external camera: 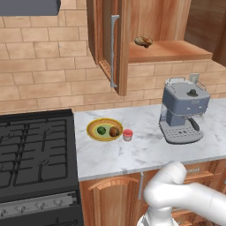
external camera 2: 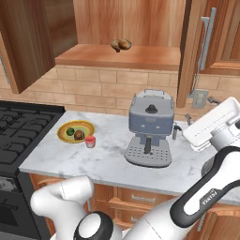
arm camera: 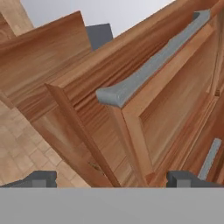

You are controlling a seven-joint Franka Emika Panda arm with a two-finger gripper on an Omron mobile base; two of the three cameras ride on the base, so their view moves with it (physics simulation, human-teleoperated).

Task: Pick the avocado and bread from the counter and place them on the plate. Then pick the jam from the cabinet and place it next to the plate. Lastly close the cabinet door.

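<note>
Now gripper spread, facing cabinet door edge

**A rendered home kitchen**

The place is a kitchen. A black gas stove with burner grates stands beside a white marble counter set over wooden base cabinets. The wall behind is tan brick tile, with a socket in it. A reddish-brown wall cabinet hangs open above, and a grey espresso machine sits on the counter near a plate of food
</note>
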